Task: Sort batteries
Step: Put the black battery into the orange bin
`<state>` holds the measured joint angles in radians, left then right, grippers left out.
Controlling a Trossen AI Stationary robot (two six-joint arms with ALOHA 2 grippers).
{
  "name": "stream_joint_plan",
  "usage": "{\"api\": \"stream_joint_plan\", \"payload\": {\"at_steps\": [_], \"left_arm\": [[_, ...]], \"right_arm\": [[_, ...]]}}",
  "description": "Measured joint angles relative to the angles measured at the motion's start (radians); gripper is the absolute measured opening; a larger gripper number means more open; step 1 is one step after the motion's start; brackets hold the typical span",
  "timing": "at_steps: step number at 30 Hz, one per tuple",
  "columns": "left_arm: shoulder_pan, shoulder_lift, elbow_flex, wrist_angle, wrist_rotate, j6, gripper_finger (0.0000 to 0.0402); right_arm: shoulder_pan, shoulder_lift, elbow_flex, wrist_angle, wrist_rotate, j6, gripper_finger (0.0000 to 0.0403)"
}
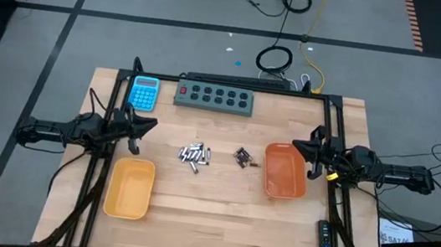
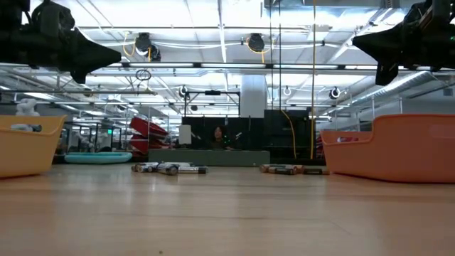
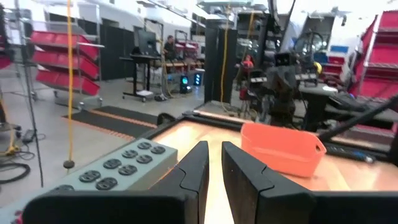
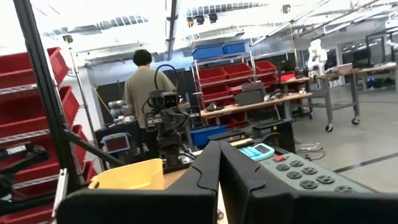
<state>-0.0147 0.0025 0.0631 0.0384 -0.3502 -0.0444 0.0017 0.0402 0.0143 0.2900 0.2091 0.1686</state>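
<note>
The batteries lie on the wooden table in two small heaps: silvery-grey cells (image 1: 195, 155) (image 2: 167, 168) and smaller dark cells (image 1: 242, 157) (image 2: 291, 169). A yellow tray (image 1: 130, 187) sits near the left, an orange tray (image 1: 285, 170) to the right. My left gripper (image 1: 151, 125) (image 3: 215, 163) hovers level above the table, left of the heaps, its fingers a narrow gap apart and holding nothing. My right gripper (image 1: 300, 147) (image 4: 219, 149) hovers over the orange tray's far end, shut and empty. Both stand well above the table in the low view.
A blue calculator (image 1: 144, 93) and a grey power strip (image 1: 214, 97) lie along the table's far edge. A dark device (image 1: 323, 239) lies near the right front. The black frame rails run along the table's sides. A person (image 4: 146, 87) stands in the room beyond.
</note>
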Motion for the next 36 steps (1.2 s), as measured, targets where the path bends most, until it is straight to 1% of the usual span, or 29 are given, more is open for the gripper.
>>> {"api": "stream_joint_plan", "payload": {"at_steps": [3, 6, 10, 12, 15, 18, 20, 21, 22, 24, 25, 26, 28, 29, 31, 34, 36], "left_arm": [[0.000, 0.000, 0.000, 0.002, -0.001, 0.000, 0.0054], [0.000, 0.000, -0.009, 0.009, -0.003, 0.000, 0.0054], [0.000, 0.000, -0.033, 0.003, 0.017, -0.013, 0.0054], [0.000, 0.002, -0.038, -0.003, 0.021, -0.075, 0.0054], [-0.001, 0.002, -0.038, 0.000, 0.077, -0.125, 0.0054], [-0.001, 0.002, -0.038, 0.001, 0.109, -0.106, 0.0054], [-0.001, 0.002, -0.038, 0.000, 0.107, -0.083, 0.0054], [-0.001, 0.002, -0.038, 0.000, 0.106, -0.070, 0.0054], [-0.001, 0.002, -0.038, 0.000, 0.105, -0.057, 0.0054], [-0.001, 0.002, -0.038, -0.002, 0.104, -0.053, 0.0054], [-0.001, 0.002, -0.038, -0.002, 0.103, -0.053, 0.0054], [-0.001, 0.002, -0.038, -0.002, 0.103, -0.051, 0.0054], [-0.001, 0.002, -0.038, -0.003, 0.083, -0.044, 0.0054], [-0.001, 0.002, -0.038, -0.003, 0.062, -0.035, 0.0054], [-0.001, 0.002, -0.038, -0.002, 0.017, -0.013, 0.0054], [-0.001, 0.002, -0.038, -0.001, -0.051, 0.034, 0.0054], [-0.001, 0.002, -0.038, 0.001, -0.092, 0.060, 0.0054]], "right_arm": [[0.000, 0.000, 0.000, 0.005, 0.011, -0.042, 0.0000], [0.000, 0.000, 0.000, 0.004, 0.083, -0.009, 0.0000], [0.000, 0.000, 0.000, 0.005, 0.078, 0.026, 0.0000], [0.000, 0.000, 0.000, 0.011, 0.076, 0.032, 0.0000], [0.000, 0.000, 0.000, 0.030, 0.074, 0.089, 0.0000], [-0.001, 0.001, 0.000, 0.037, 0.074, 0.107, 0.0000], [-0.001, 0.001, 0.000, 0.068, 0.044, 0.059, 0.0000], [-0.001, 0.000, 0.000, 0.074, 0.047, 0.004, 0.0000], [0.000, 0.000, 0.000, 0.076, 0.079, -0.066, 0.0000], [-0.001, 0.001, 0.000, 0.092, 0.215, -0.222, 0.0000], [-0.001, 0.000, 0.000, 0.105, 0.273, -0.254, 0.0000], [-0.002, 0.000, 0.000, 0.116, 0.294, -0.261, 0.0000], [-0.002, 0.001, 0.000, 0.128, 0.286, -0.333, 0.0000], [-0.002, 0.001, 0.000, 0.138, 0.300, -0.363, 0.0000], [-0.002, 0.000, 0.000, 0.157, 0.343, -0.365, 0.0000], [-0.002, 0.001, 0.000, 0.155, 0.349, -0.421, 0.0000], [-0.002, 0.001, 0.000, 0.163, 0.394, -0.432, 0.0000]]}}
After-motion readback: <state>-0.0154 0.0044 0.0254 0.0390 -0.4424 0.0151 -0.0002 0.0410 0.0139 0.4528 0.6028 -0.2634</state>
